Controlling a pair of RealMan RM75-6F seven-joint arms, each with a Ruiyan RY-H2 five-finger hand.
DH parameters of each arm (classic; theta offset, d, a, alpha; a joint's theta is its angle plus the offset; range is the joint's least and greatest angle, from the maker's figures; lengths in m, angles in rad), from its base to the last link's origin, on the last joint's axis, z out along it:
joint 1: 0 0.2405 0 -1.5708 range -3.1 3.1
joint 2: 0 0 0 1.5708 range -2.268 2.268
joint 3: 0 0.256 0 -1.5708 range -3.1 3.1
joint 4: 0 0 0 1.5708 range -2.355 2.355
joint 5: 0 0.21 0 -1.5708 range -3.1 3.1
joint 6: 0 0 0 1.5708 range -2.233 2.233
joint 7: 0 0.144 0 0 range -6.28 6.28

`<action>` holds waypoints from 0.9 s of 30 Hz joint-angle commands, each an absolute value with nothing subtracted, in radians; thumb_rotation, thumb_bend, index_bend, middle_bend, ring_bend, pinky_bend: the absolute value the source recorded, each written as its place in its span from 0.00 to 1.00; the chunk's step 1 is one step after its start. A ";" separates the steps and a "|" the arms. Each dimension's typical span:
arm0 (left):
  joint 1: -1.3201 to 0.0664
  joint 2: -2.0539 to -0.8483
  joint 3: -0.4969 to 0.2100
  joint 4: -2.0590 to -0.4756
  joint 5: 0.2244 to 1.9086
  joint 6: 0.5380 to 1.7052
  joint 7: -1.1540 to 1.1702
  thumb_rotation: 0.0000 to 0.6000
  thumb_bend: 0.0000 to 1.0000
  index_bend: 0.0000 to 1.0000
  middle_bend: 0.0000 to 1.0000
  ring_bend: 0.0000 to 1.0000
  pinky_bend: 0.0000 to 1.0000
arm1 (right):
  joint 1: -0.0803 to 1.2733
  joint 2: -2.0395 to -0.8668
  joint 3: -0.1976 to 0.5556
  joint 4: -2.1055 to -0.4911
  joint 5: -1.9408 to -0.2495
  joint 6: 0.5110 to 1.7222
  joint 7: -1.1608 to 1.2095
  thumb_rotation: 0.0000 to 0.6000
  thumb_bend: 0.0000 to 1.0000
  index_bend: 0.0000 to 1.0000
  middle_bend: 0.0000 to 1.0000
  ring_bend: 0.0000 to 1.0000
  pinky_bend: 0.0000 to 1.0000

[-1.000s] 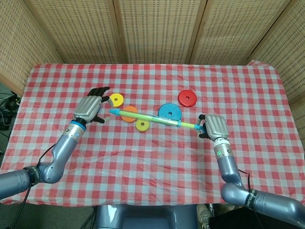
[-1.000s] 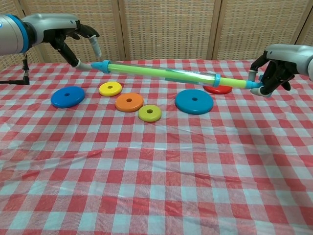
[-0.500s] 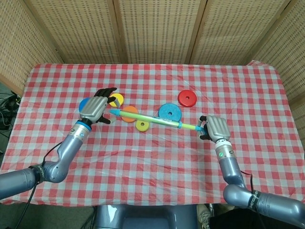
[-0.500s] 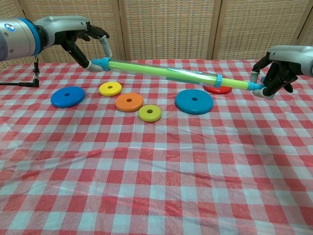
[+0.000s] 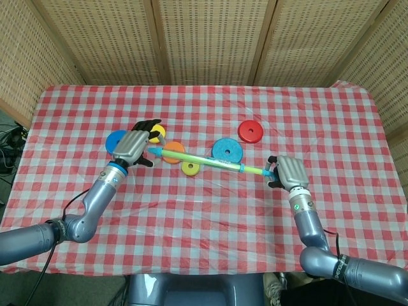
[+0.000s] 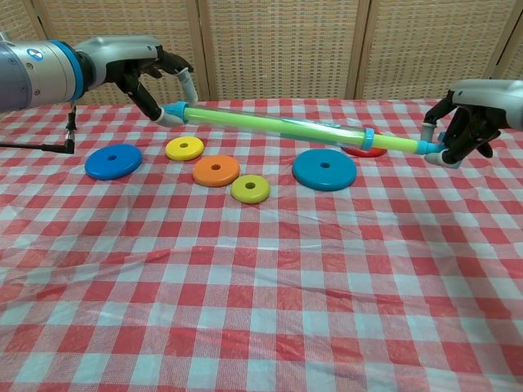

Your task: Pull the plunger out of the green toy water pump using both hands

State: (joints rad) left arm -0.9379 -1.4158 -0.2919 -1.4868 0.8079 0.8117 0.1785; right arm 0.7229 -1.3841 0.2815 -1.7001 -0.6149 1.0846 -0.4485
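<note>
Pump: long green plastic toy water pump (image 6: 278, 126), held above the bench, 9-to-3 o'clock.
Left hand (image 5: 135, 145): fingers clamped on nozzle end.
Right hand (image 5: 287, 171): fingers clamped on plunger handle.
Handling: likely light, stiff, slippery; grip ends only.

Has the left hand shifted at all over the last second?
Yes. In the head view the left hand has moved rightward, uncovering the blue disc and closing over the yellow disc, at the pump nozzle.
</note>
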 commanded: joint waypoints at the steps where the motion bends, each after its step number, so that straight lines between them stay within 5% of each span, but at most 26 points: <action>1: -0.941 -1.423 -0.291 -1.474 0.814 0.801 0.164 1.00 0.28 0.42 0.00 0.00 0.00 | 0.724 -1.382 0.278 -1.699 -0.615 1.083 -0.448 1.00 0.61 0.67 1.00 1.00 0.76; 27: -0.941 -1.408 -0.267 -1.483 0.788 0.789 0.153 1.00 0.30 0.51 0.00 0.00 0.00 | 0.712 -1.345 0.270 -1.716 -0.625 1.081 -0.405 1.00 0.61 0.67 1.00 1.00 0.76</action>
State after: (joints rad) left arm -0.9415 -1.4086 -0.2673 -1.4833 0.7879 0.7898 0.1539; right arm 0.7129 -1.3458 0.2700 -1.7152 -0.6237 1.0800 -0.4056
